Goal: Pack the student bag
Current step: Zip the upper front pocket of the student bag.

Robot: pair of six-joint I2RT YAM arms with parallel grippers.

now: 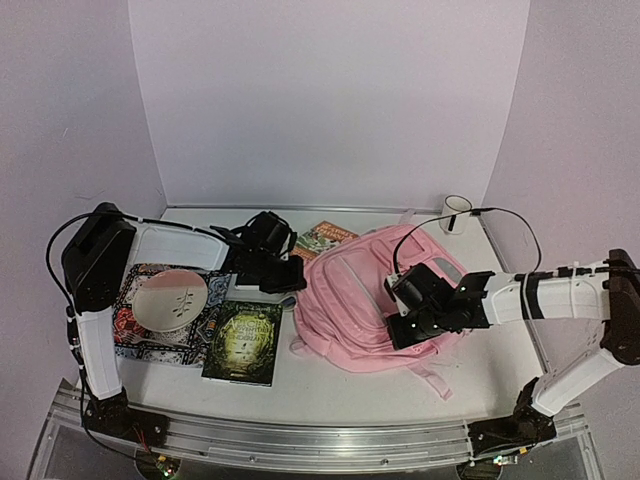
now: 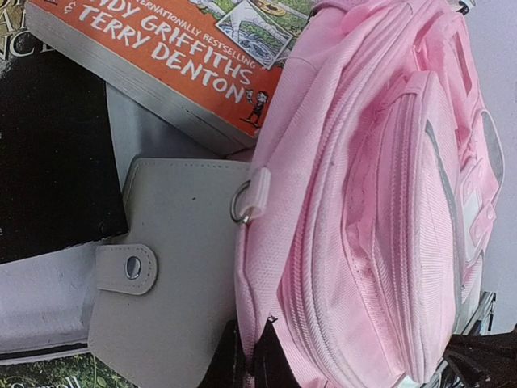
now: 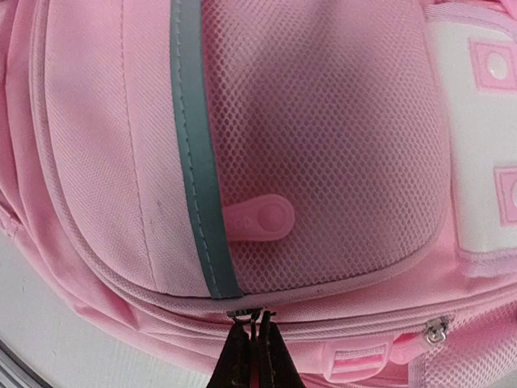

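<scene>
Right wrist camera is showing the right gripper (image 3: 252, 327) pinching, its dark fingers pressed tight together on the zip line of the student bag (image 3: 121, 162), just under a mesh pocket (image 3: 323, 137) edged with a teal strip (image 3: 190, 145). A pink tab (image 3: 260, 218) is lying on the mesh and a white patch (image 3: 477, 153) is sitting at the right edge. Left wrist camera is giving what that one is missing: the left gripper (image 2: 252, 335), clamped too, is nipping the bag's side seam. A grey snap-flap case (image 2: 174, 267) is lying beside the bag's pink loop and metal ring (image 2: 249, 198), and an orange paperback (image 2: 170, 56) is hiding one corner behind the pink fabric. Only the top camera is taking in the whole table (image 1: 330, 395): the bag is lying flat right of centre between the two arms, a green book (image 1: 243, 343) and a pale round plate (image 1: 172, 298) on a patterned book (image 1: 130, 335) are resting to its left, and a white mug (image 1: 456, 213) is standing near the back wall
</scene>
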